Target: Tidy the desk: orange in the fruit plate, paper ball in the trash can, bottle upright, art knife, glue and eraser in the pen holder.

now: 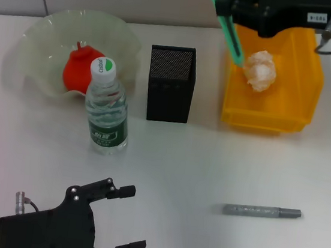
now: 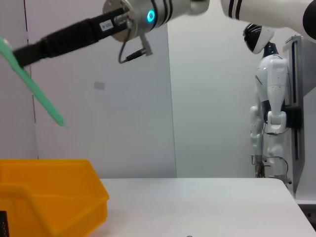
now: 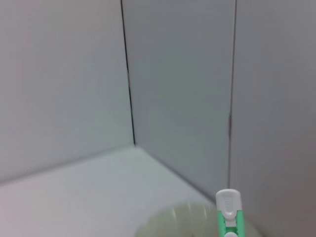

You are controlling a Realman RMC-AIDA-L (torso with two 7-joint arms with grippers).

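The orange (image 1: 77,71) lies in the pale-green fruit plate (image 1: 50,31) at the back left. The bottle (image 1: 106,108) stands upright in front of the plate. The paper ball (image 1: 261,70) lies in the yellow trash can (image 1: 268,120) at the back right. My right gripper (image 1: 228,5) is shut on the green art knife (image 1: 230,32), which hangs tilted above the gap between the black mesh pen holder (image 1: 170,83) and the trash can. The knife also shows in the left wrist view (image 2: 37,91) and the right wrist view (image 3: 228,213). A grey glue stick (image 1: 261,211) lies on the desk at the front right. The eraser is out of view.
My left gripper (image 1: 134,218) is open and empty low at the front left, near the desk's front edge. The right arm (image 1: 300,13) reaches across the back over the trash can. A white humanoid robot (image 2: 269,103) stands beyond the desk.
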